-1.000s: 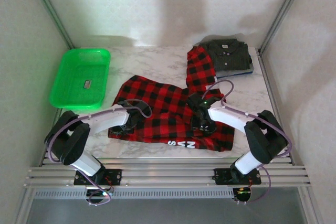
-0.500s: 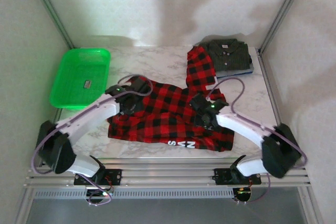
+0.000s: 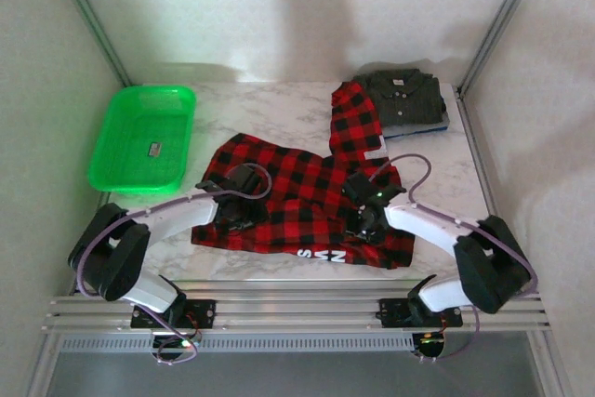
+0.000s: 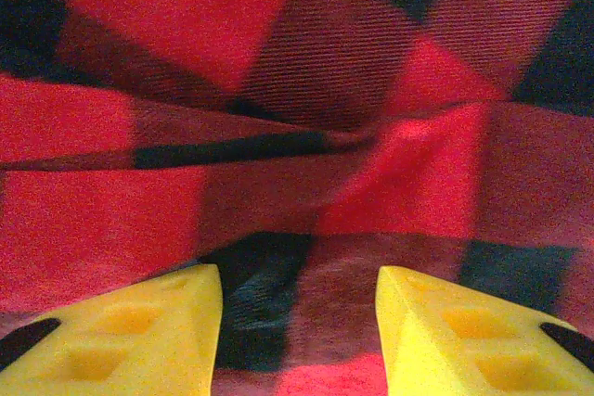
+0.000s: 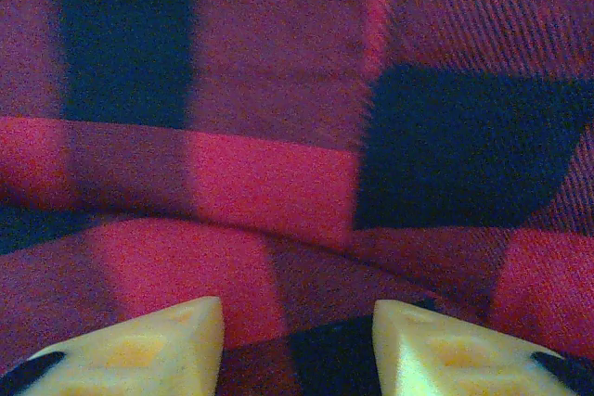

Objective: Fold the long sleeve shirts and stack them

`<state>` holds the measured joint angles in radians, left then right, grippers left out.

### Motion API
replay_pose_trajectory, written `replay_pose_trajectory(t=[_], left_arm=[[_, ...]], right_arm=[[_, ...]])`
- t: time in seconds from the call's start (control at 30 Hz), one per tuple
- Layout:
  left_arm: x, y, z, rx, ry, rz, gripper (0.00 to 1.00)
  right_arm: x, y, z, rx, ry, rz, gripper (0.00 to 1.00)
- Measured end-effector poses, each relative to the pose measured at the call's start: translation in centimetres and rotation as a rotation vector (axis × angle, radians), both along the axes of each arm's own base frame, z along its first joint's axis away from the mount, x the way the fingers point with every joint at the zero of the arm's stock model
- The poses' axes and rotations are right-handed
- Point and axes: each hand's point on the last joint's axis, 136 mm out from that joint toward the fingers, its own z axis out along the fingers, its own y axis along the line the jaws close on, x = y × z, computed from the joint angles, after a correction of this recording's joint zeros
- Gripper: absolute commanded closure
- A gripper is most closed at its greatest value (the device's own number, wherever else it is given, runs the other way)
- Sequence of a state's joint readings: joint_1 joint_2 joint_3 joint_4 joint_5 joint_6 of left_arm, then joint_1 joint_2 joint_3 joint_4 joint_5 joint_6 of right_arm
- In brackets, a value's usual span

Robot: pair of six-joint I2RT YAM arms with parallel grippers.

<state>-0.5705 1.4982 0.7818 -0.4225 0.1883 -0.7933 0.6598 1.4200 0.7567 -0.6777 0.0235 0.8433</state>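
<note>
Two sets of jaws stand apart on the plaid shirt (image 3: 297, 188): left gripper (image 4: 297, 275) near its left edge, right gripper (image 5: 297, 303) mid-body; pinching evenly should keep the fold square.

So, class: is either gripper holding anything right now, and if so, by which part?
Nothing is held. Both the left gripper and right gripper stand open over the plaid shirt.
</note>
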Motion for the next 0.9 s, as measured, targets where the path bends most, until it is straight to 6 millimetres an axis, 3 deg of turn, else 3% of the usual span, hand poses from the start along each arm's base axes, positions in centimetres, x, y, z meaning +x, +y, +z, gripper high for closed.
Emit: replay_pose_trajectory(t=[0.1, 0.23, 0.33, 0.4, 0.43, 0.53, 0.63, 0.7, 0.73, 0.9], left_arm=[[-0.5, 1.0, -1.2, 0.012, 0.01, 0.019, 0.45], [-0.4, 1.0, -0.5, -0.015, -0.028, 0.024, 0.23], [-0.4, 1.0, 1.2, -0.023, -0.042, 0.024, 0.14], [1.0, 0.5, 3.6, -0.041, -0.074, 0.025, 0.11], [2.5, 0.1, 5.6, -0.058, -0.113, 0.026, 0.02], [8.4, -0.4, 12.3, -0.112, -0.263, 0.04, 0.01], [14.9, 0.9, 16.8, -0.11, -0.396, 0.064, 0.02], [18.5, 2.2, 17.1, -0.07, -0.434, 0.062, 0.02], [20.2, 3.0, 16.3, -0.031, -0.437, 0.06, 0.03], [24.8, 4.9, 10.0, 0.107, -0.337, -0.005, 0.07]], right_arm=[[-0.6, -0.7, -1.3, -0.048, 0.046, -0.031, 0.49], [0.4, -1.2, -0.1, -0.089, 0.021, -0.055, 0.38], [3.0, -1.3, 3.2, -0.085, -0.067, -0.078, 0.27], [5.9, -1.5, 6.5, -0.036, -0.156, -0.096, 0.24], [7.8, -1.8, 8.4, -0.009, -0.204, -0.108, 0.23], [13.1, -3.7, 12.2, 0.017, -0.304, -0.117, 0.23], [18.4, -5.6, 13.0, -0.002, -0.338, -0.075, 0.25], [21.3, -6.4, 11.9, -0.01, -0.327, -0.033, 0.26], [22.6, -6.7, 10.9, -0.016, -0.316, -0.008, 0.27], [26.5, -6.8, 5.6, -0.029, -0.236, 0.099, 0.29]])
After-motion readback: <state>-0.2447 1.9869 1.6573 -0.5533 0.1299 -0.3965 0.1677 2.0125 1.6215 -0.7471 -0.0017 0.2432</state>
